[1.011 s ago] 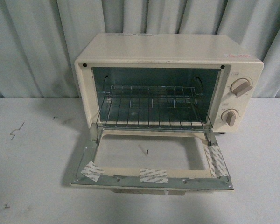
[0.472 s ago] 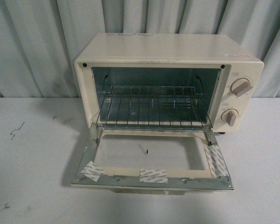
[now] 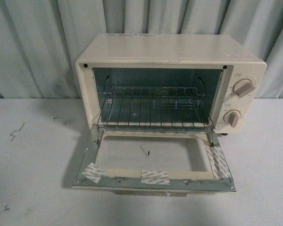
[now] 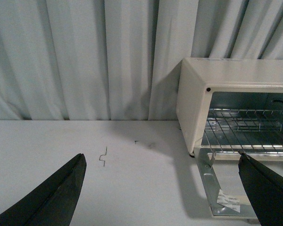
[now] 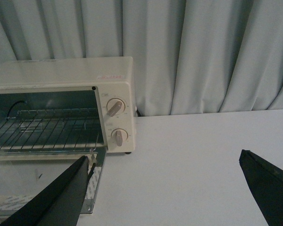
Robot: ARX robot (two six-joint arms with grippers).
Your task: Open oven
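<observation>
The cream-white oven [image 3: 170, 52] stands on the white table with its door [image 3: 153, 179] folded down flat toward me. Its wire rack [image 3: 153, 113] shows inside, and two beige knobs [image 3: 244, 88] sit on its right panel. Neither arm appears in the front view. In the left wrist view my left gripper [image 4: 162, 162] is open over bare table, left of the oven [image 4: 226, 84]. In the right wrist view my right gripper [image 5: 165, 162] is open over bare table, right of the oven [image 5: 61, 75]. Nothing lies between either pair of fingers.
Grey curtains [image 3: 37, 47] hang close behind the table. A small bent wire scrap [image 3: 16, 133] lies on the table left of the oven, also visible as the scrap [image 4: 103, 156] in the left wrist view. Pieces of tape [image 3: 154, 177] stick to the door frame.
</observation>
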